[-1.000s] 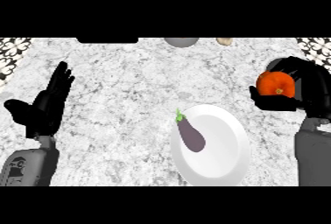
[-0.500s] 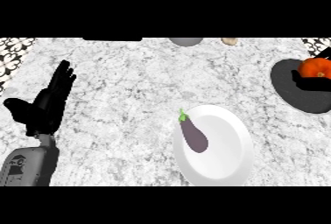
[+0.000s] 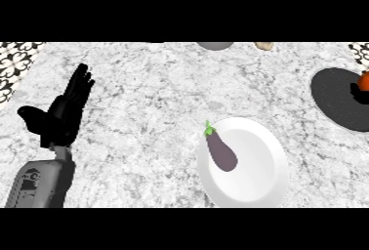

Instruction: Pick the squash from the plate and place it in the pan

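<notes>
Setting: a kitchen. The surface [image 3: 158, 88] was grey-white veined marble, like a worktop. It carried cookware and food: a white plate [image 3: 263, 176] bearing a purple eggplant [image 3: 222, 153] with a green stem, and a black pan [image 3: 338, 100] at the right edge. Black-and-white patterned tile [image 3: 18, 53] showed at the upper left corner.

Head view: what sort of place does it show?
Probably a kitchen counter: a pale marbled counter top, a white plate holding an eggplant, and a dark pan at the right edge.
</notes>
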Controlling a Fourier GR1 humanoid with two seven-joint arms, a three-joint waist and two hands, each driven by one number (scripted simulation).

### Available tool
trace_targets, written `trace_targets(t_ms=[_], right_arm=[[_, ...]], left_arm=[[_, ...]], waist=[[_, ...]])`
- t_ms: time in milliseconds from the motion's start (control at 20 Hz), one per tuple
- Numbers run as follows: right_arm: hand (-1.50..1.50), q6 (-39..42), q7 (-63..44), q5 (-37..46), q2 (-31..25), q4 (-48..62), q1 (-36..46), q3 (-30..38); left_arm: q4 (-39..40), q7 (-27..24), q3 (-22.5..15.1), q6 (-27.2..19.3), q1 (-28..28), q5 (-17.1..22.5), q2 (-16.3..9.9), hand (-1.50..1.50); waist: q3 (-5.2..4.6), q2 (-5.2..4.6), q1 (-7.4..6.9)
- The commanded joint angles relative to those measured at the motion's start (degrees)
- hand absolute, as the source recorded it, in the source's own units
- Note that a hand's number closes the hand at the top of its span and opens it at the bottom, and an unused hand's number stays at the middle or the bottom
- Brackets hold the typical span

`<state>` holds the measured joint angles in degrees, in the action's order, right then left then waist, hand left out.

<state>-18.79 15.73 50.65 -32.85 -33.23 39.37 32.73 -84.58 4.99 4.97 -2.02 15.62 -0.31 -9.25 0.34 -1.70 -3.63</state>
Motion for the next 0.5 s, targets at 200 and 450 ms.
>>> trace_targets(t_ms=[200, 450], right_arm=[[1.5, 2.22, 5.61, -3.98, -4.26, 13.78, 4.14, 4.85], [-1.5, 13.28, 6.06, -6.47, -3.48, 20.02, 4.02, 6.25]], left_arm=[[-0.02, 1.59, -1.04, -0.58, 3.23, -0.67, 0.67, 0.0], [0.4, -0.93, -0.4, 0.4, 1.83, -0.01, 0.28, 0.0]], waist=[[0.23, -0.59, -0.76], [0.33, -1.02, -1.52]])
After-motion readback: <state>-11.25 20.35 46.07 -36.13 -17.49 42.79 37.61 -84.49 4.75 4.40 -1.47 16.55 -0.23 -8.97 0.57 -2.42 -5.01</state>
